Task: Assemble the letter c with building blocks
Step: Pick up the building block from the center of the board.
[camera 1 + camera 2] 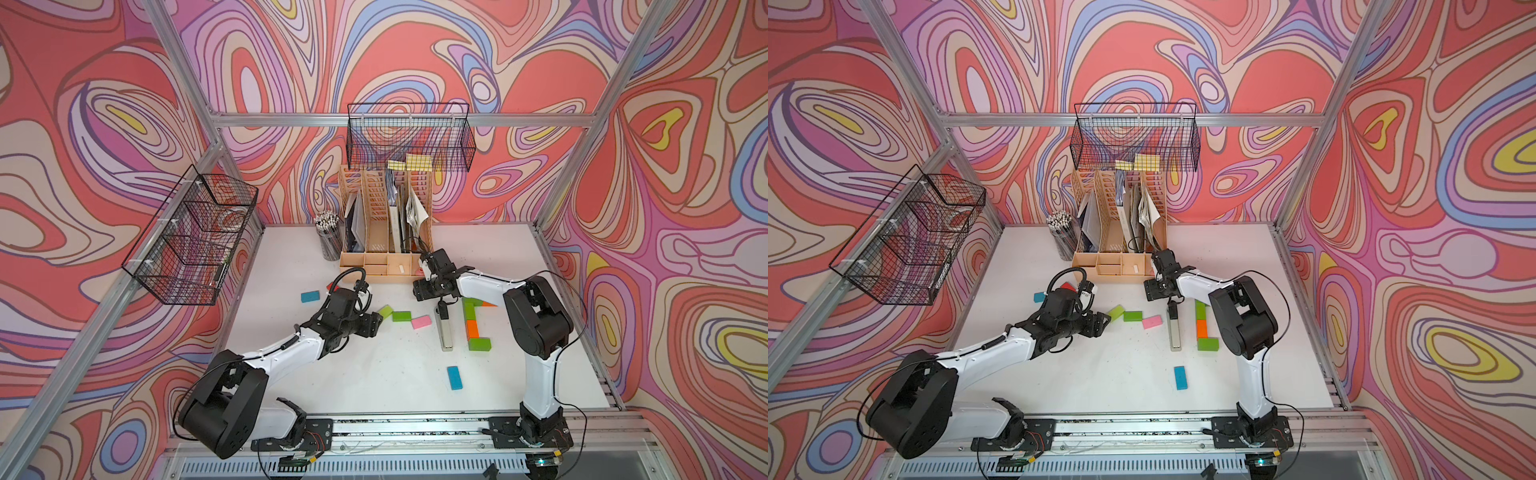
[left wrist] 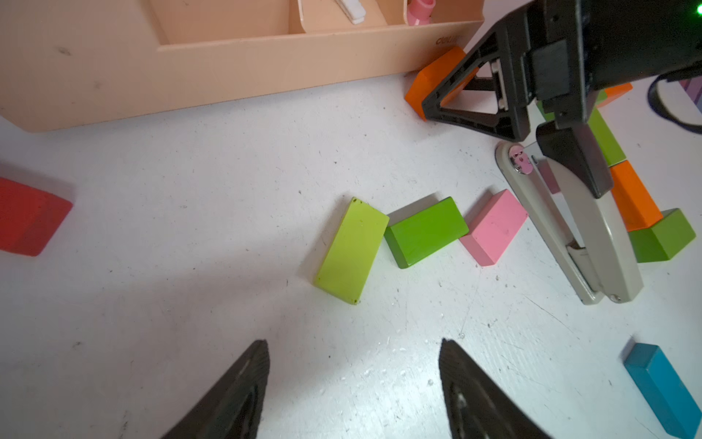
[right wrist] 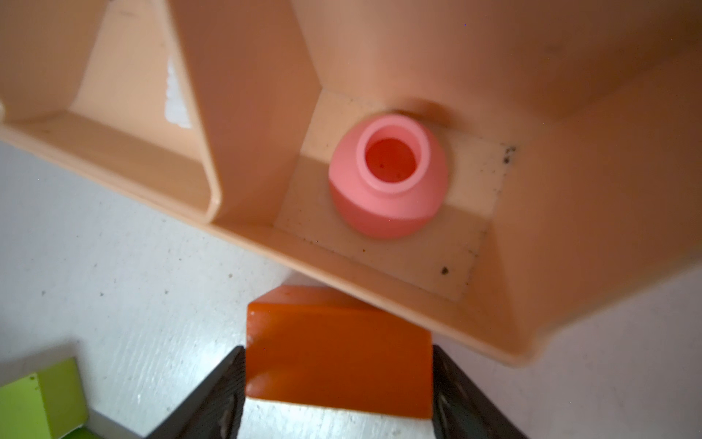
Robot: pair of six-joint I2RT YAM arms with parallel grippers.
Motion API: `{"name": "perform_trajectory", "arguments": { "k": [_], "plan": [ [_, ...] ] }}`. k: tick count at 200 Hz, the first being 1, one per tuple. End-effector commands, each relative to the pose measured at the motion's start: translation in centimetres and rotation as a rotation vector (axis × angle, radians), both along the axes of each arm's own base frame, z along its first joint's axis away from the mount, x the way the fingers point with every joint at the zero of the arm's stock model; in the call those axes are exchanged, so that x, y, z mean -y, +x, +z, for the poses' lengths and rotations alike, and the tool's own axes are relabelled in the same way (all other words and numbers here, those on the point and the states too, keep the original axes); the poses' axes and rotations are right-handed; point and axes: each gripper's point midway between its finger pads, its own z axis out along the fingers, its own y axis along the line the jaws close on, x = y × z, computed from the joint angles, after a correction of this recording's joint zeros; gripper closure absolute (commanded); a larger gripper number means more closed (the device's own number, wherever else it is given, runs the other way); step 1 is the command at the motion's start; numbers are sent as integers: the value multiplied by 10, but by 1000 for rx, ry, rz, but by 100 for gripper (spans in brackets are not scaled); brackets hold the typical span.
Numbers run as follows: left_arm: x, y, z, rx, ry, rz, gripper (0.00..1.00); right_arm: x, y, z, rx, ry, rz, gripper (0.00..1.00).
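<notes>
- On the white counter [image 1: 374, 386], on the right arm's side in both top views: the letter c [image 1: 472, 328], part built. Its spine is one green and one orange brick, and a green arm brick [image 1: 480, 344] is joined at the near end. An orange piece at the far end is largely hidden under the right arm.
- Stapler [image 1: 444, 332]: flat on the counter, just beside the spine and roughly parallel to it.
- Right tool [image 3: 338, 347]: low at the front corner of the desk organiser [image 2: 228, 68]. An orange block [image 3: 338, 365] sits between its fingers with no gap visible at either side, its far end at the organiser's front wall.
- Small pink pot [image 3: 387, 178]: upright in the organiser's end compartment.
- Left tool [image 2: 353, 342]: jaws well apart, holding nothing, above bare counter near the lime block [image 2: 351, 251].
- Loose bricks: the lime block, loose green block [image 2: 425, 232] and pink block [image 2: 494, 226] lie in a row, each just beside the next. The red block [image 2: 26, 216], far blue block [image 1: 310, 296] and near blue block [image 1: 454, 377] lie well apart.
</notes>
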Motion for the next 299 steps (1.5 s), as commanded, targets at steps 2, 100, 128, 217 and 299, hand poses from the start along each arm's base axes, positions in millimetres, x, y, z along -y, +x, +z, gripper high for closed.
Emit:
{"name": "perform_trajectory", "arguments": {
  "k": [2, 100, 128, 217, 299],
  "plan": [
    [0, 0, 6, 8, -6, -6, 27, -5, 9, 1, 31, -1, -3, 26],
    [0, 0, 6, 9, -6, -6, 27, -6, 15, 6, 47, 26, -47, 33],
    [0, 0, 6, 10, -6, -6, 27, -8, 12, 16, 59, 49, -36, 37],
    [2, -1, 7, 6, -17, -13, 26, 4, -13, 103, 207, 156, -54, 38],
    [43, -20, 30, -8, -246, -202, 26, 99, -84, 128, 185, -3, -293, 37]
  ]
}}
